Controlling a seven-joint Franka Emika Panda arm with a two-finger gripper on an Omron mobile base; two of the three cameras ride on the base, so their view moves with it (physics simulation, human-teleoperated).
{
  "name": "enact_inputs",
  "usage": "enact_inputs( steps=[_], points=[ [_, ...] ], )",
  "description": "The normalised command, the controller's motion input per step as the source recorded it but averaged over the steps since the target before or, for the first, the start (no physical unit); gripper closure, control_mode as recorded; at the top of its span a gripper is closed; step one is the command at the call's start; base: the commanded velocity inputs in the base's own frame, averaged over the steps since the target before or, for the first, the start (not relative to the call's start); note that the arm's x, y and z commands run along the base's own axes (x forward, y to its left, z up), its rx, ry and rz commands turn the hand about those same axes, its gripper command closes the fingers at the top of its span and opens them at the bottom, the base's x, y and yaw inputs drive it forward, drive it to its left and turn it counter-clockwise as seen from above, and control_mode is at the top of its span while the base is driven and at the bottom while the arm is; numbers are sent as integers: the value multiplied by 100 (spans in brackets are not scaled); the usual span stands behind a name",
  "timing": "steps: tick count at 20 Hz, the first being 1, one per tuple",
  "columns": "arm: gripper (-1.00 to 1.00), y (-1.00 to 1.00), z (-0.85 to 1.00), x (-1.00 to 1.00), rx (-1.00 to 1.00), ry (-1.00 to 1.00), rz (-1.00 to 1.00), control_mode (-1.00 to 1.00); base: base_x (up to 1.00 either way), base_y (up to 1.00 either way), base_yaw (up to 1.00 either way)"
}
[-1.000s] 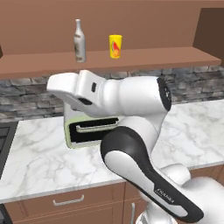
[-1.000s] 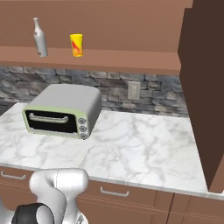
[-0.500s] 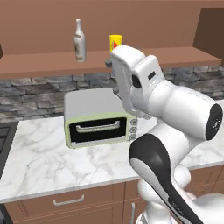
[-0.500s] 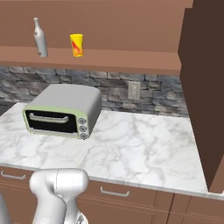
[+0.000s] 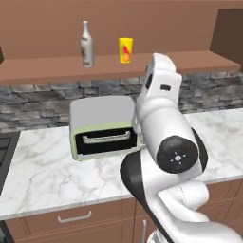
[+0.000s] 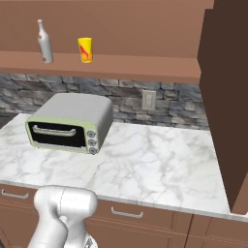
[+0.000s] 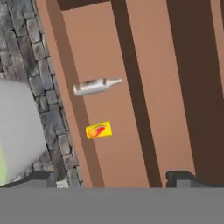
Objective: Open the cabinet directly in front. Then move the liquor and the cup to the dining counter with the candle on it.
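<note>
The cabinet (image 5: 47, 71) stands open, and its brown door (image 6: 225, 97) is swung out at the right. On its lowest board stands the liquor (image 5: 86, 44) (image 6: 44, 42), a slim greyish bottle. The yellow cup (image 5: 125, 50) (image 6: 85, 50) stands just right of it. The hand view is rolled sideways, so the liquor (image 7: 95, 86) and cup (image 7: 99, 130) look as if lying down, well ahead of my gripper (image 7: 111, 179). Its fingertips (image 7: 39, 177) stand far apart with nothing between them. My white arm (image 5: 161, 123) rises in front of the counter. The dining counter and candle are out of view.
A pale green toaster oven (image 5: 102, 126) (image 6: 70, 126) sits on the marble counter (image 6: 155, 164) under the cabinet, against a grey stone backsplash (image 6: 145, 92). Drawers with horizontal handles (image 5: 73, 218) run below. A dark stove edge (image 5: 4, 152) shows at the far left.
My arm has swung from the left, where it lay across the toaster oven, to the right and upward. The bottle and cup have not moved. The jaws stayed wide.
</note>
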Motion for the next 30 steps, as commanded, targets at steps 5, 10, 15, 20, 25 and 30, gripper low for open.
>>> enact_inputs(
  steps=[5, 10, 15, 20, 25, 30],
  points=[
    [-100, -59, 22, 4, 56, 62, -23, -100, 0, 0, 0],
    [-100, -74, 26, 6, 58, 65, -8, -100, 0, 0, 0],
    [-100, -57, -8, 18, 54, 37, 4, -100, 0, 0, 0],
    [-100, -6, -83, 0, 39, -10, 14, -100, 0, 0, 0],
    [-100, 0, -92, -2, 34, -46, 8, -100, 0, 0, 0],
    [-100, 0, -69, 0, 28, -60, 3, -100, 0, 0, 0]
  ],
)
